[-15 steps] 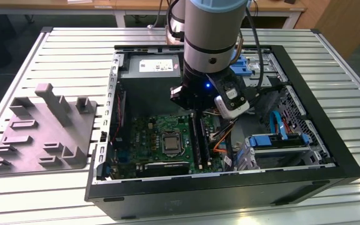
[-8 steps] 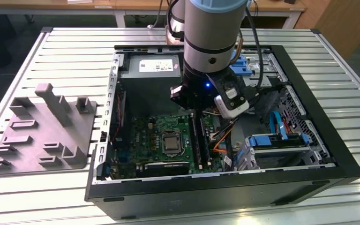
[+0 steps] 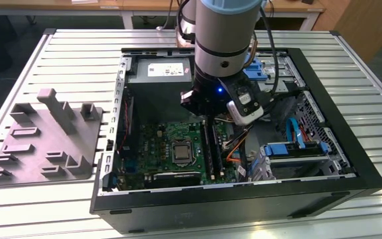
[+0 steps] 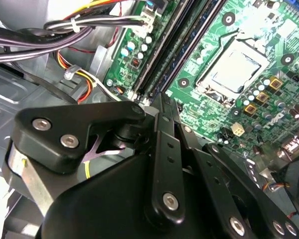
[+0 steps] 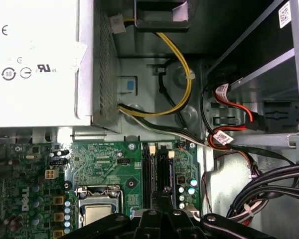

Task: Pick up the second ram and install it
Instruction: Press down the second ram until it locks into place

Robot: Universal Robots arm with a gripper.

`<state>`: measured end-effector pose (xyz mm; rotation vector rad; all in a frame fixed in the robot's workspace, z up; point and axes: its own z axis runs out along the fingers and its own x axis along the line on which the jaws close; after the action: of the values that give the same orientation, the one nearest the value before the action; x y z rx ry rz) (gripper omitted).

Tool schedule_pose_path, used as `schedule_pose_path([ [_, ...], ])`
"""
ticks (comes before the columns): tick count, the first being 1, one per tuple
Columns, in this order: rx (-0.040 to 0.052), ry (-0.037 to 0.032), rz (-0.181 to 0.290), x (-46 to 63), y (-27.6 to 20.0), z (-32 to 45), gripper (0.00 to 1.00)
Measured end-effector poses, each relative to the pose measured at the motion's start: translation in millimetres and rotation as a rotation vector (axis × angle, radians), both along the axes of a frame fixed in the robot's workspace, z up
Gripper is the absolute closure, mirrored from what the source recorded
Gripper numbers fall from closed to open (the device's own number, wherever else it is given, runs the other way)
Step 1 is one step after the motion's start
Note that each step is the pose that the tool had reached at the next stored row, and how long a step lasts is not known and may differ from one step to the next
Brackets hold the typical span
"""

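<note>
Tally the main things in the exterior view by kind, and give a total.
Grey holder block: 1
Open computer case: 1
Green motherboard: 1
Power supply: 1
Robot arm: 1
Total: 5

Ext view high, angled down on open PC case (image 3: 350,164); both wrist cams close over motherboard (image 5: 104,164).

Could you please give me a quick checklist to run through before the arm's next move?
1. Pincer lined up over the memory slots: ok.
2. Second ram seated in a slot: cannot tell.
3. Yellow and black cables clear of the slots: ok; they lie beyond the board's edge.
4. Processor socket clear of the pincer: ok.
5. Grey holder block out of the way: ok; it stands outside the case, on the exterior view's left.
</note>
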<state>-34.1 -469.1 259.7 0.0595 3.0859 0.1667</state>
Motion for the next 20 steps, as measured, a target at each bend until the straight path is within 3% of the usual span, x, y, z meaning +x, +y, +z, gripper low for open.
schedule_pose_path([
  [3, -0.0025, -0.0001, 0.0, -1.0, 4.6, -4.5, 0.9],
  [7, -0.0062, 0.0, 0.0, -2.0, 14.9, -9.7, 0.9],
  [12, -0.0136, 0.0, 0.0, -2.0, 16.3, -17.5, 0.9],
  [20, -0.0139, 0.0, 0.0, -2.0, 17.1, -24.5, 0.9],
])
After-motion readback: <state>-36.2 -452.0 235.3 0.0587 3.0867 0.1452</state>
